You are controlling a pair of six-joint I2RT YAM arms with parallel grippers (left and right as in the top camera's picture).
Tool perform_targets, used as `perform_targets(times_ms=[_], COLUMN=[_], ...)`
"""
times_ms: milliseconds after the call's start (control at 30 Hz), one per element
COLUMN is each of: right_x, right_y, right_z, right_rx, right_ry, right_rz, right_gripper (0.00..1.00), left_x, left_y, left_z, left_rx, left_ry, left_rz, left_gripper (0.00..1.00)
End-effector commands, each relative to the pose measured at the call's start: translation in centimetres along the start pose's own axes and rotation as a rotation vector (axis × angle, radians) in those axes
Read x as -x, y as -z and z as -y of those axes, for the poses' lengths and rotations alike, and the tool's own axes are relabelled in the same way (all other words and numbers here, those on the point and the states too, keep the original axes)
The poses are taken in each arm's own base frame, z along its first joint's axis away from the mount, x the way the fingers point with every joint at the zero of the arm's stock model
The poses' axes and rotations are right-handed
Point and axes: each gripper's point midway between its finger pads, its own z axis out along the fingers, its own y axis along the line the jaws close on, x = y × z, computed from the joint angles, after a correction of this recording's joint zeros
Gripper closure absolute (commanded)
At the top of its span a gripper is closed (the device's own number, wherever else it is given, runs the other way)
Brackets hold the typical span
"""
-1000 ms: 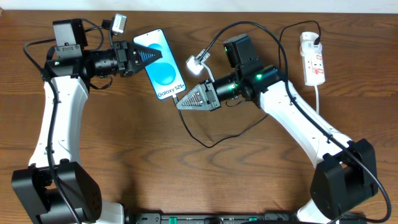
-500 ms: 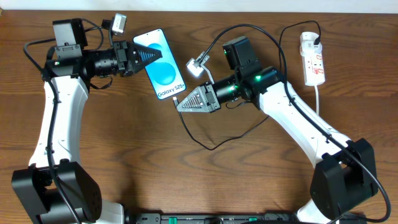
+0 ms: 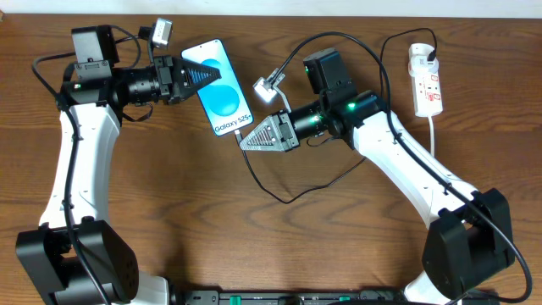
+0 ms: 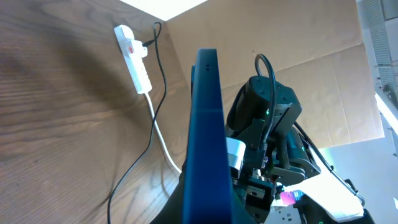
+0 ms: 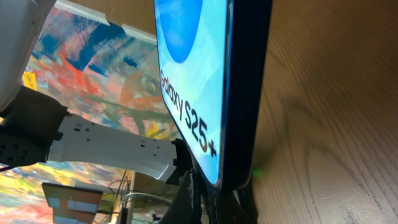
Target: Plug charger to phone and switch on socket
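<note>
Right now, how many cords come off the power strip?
2. The charger cable leaves the far end of the socket. The white cord leaves its near end, heading toward the robot's base. The overhead and left wrist views show no others.

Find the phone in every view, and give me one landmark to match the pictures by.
Overhead: phone upper centre-left, screen up, lying slantwise.
Left wrist: phone at centre, seen edge-on as a dark blue upright slab.
Right wrist: phone fills the upper middle, its "Galaxy S25" text readable.
Landmark: the white socket, top right overhead and upper left in left wrist; not in right wrist. The table shows in all three.
</note>
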Motion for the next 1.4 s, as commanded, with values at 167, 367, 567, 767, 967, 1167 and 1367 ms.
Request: perform_targets(times_ms=[167,367,567,767,967,1167,1367], right_x=[-0.3,-0.1,-0.1,0.1,0.8,1.2,1.5], right_y=[-0.3,-0.3,-0.3,-0.3,-0.2,0.5,1.1], right_z=[-0.4,-0.5,-0.4,-0.4,-0.5,0.1,0.4], right_rx=[0.047,0.047,0.046,0.042,0.044,0.019,0.011], right_ry=[-0.008,-0.006,-0.006,-0.002,0.007,-0.002,-0.005], right_rz=[-0.016,-0.012,-0.011,-0.004,0.011,0.034,0.048], right_gripper=[0.99,0.99,0.99,0.99,0.99,0.99,0.99], left_x=[-0.1,-0.1,-0.1,-0.1,-0.1,-0.2,-0.3], left_y=[0.1,0.1,0.1,0.1,0.1,0.1,0.0], left_z=[1.5,1.5,1.5,1.5,1.5,1.4,1.4], left_rx=[-0.049,-0.049,-0.049,-0.049,-0.049,-0.049,-0.049], left_ry=[-0.021,-0.021,-0.02,-0.02,-0.019,-0.011,-0.009], left_rz=[-0.014,-0.014,-0.014,-0.015,-0.015,-0.016,-0.017], left_gripper=[0.93,0.93,0.93,0.93,0.93,0.93,0.93])
